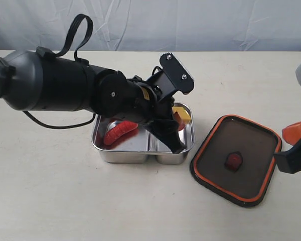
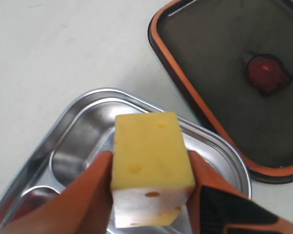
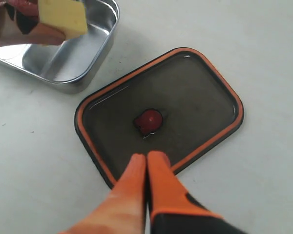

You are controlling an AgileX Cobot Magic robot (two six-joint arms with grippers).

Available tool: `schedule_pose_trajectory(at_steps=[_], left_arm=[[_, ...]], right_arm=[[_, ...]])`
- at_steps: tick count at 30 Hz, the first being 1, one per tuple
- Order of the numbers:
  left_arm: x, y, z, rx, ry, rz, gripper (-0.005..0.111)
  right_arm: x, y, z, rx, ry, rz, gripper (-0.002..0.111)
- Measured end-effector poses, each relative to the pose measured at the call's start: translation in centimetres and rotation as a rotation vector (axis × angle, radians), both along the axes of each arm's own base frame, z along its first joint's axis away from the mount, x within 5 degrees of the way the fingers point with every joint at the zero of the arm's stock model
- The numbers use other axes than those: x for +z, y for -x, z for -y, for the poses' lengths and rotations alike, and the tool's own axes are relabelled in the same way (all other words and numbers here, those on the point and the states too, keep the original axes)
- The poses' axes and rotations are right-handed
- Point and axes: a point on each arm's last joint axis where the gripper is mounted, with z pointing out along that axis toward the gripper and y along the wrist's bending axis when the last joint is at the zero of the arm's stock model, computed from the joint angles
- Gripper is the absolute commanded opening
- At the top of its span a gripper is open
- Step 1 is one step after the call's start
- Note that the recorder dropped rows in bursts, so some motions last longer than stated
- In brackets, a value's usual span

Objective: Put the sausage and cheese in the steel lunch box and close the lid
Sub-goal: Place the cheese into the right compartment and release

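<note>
My left gripper (image 2: 151, 170) is shut on the yellow cheese (image 2: 149, 161), holding it just above the smaller compartment of the steel lunch box (image 2: 75, 114). In the exterior view the cheese (image 1: 181, 115) shows beside the left arm over the box (image 1: 121, 154). The red sausage (image 1: 119, 131) lies in the larger compartment. The dark lid (image 1: 241, 170) with its orange rim lies flat on the table to the right of the box, its red valve tab (image 1: 234, 160) in the middle. My right gripper (image 3: 147, 157) is shut and empty, hovering over the lid's (image 3: 195, 97) edge.
The left arm's bulky black body (image 1: 55, 80) and a cable (image 1: 55, 125) stretch across the table's left side. A pale cloth backdrop hangs behind the table. Bare beige tabletop (image 1: 65, 201) lies in front of the box.
</note>
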Motion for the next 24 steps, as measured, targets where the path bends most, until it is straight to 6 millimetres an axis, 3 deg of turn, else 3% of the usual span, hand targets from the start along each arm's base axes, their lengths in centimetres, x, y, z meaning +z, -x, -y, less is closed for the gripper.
schedule_pose_trajectory(at_steps=[3, 7, 11, 17, 20, 23, 24], left_arm=[[-0.4, 0.0, 0.0, -0.002, -0.012, -0.013, 0.018], [-0.4, 0.0, 0.0, -0.001, -0.011, -0.017, 0.047], [-0.4, 0.1, 0.0, 0.001, -0.011, -0.025, 0.057], [-0.6, 0.3, -0.1, -0.011, -0.035, -0.06, 0.053], [-0.7, 0.6, -0.2, -0.021, -0.054, -0.088, 0.033], [-0.5, 0.9, -0.4, -0.038, -0.079, -0.105, -0.001], [-0.1, 1.0, -0.5, -0.043, -0.079, -0.103, 0.0]], right_arm=[[-0.1, 0.0, 0.0, 0.0, 0.0, 0.0, 0.0], [-0.6, 0.0, 0.0, 0.005, 0.002, 0.004, 0.0], [-0.7, -0.1, 0.0, 0.0, -0.003, 0.023, 0.0], [-0.5, -0.7, 0.6, -0.113, -0.01, 0.057, 0.0], [-0.7, -0.9, 1.1, -0.187, 0.026, 0.048, 0.0], [-1.5, -1.7, 1.5, -0.26, 0.081, 0.002, 0.0], [-1.8, -2.0, 1.5, -0.275, 0.095, -0.012, 0.0]])
